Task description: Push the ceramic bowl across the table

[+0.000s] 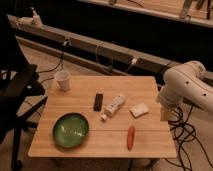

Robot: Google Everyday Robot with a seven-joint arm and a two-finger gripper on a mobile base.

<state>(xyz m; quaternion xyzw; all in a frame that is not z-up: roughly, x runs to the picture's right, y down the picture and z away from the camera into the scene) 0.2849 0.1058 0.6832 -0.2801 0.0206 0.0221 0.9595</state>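
The ceramic bowl [70,130], wide and shallow with a glossy green inside and a darker rim, sits near the front left corner of the light wooden table [85,146]. My white arm [186,85] comes in from the right. Its gripper [165,114] hangs at the table's right edge, far to the right of the bowl and apart from it.
On the table are a small white cup [62,80] at the back left, a black block [98,101], a white bottle lying down [114,106], a pale pad [139,110] and a red-orange stick-shaped item [130,137]. A dark chair [15,90] stands left. Cables [187,132] lie at the right.
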